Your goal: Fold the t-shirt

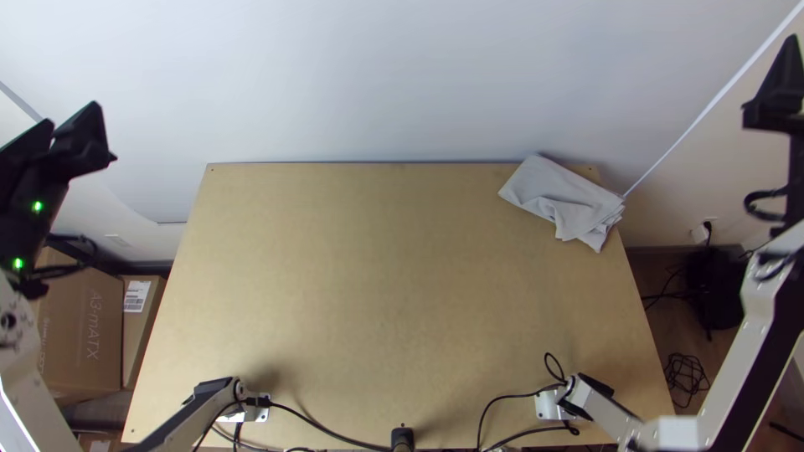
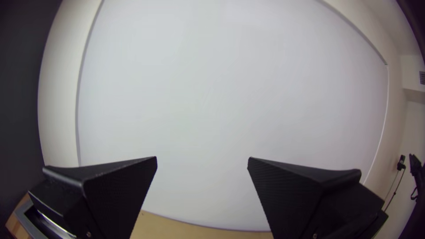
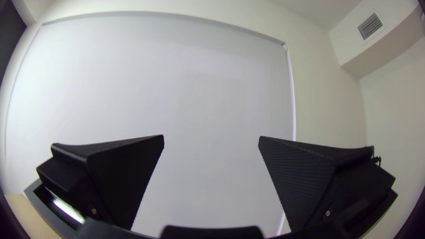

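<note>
In the top view the light grey t-shirt [image 1: 563, 197] lies as a folded bundle at the table's far right corner, its right side showing several layered edges and a loose flap toward the near side. My left gripper [image 1: 74, 125] is raised beyond the table's left side, well away from the cloth. My right gripper [image 1: 785, 79] is held up past the right side, also apart from it. In the left wrist view the left gripper [image 2: 202, 160] stands open with nothing between its fingers. The right gripper [image 3: 211, 138] is likewise open and holds nothing.
Bare wooden tabletop [image 1: 360, 276] stretches left of and in front of the cloth. Black cables [image 1: 335, 434] run along the near edge by the arm bases. Cardboard boxes [image 1: 92, 326] stand on the floor at left, and a white panel [image 1: 377, 75] rises behind the table.
</note>
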You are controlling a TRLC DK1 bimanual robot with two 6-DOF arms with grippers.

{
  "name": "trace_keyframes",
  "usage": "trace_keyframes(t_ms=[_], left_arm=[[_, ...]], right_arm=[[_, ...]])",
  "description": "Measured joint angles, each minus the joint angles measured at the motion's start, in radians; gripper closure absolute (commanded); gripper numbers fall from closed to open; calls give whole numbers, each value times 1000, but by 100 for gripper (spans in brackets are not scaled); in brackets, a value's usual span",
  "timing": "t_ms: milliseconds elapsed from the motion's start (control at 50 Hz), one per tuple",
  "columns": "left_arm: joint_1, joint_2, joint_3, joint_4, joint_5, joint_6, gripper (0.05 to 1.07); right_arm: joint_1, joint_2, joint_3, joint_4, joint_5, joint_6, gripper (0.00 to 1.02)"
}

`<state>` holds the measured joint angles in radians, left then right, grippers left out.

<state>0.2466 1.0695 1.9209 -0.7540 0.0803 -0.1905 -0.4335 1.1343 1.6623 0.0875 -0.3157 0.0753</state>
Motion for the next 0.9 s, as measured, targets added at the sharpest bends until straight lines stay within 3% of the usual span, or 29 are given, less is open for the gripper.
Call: trace_keyframes(t_ms=[300, 540, 680, 900], left_arm=[[104, -412, -530, 247, -21, 44, 9], [136, -671, -1017, 415, -21, 58, 9], [142, -769, -1269, 483, -21, 64, 9], [125, -914, -1552, 533, -22, 69, 9]], right_arm=[[178, -483, -615, 215, 11, -9, 4], [204, -809, -1009, 248, 14, -9, 4], [204, -955, -1154, 215, 69, 18, 4], [204, -1130, -1325, 18, 146, 106, 4]])
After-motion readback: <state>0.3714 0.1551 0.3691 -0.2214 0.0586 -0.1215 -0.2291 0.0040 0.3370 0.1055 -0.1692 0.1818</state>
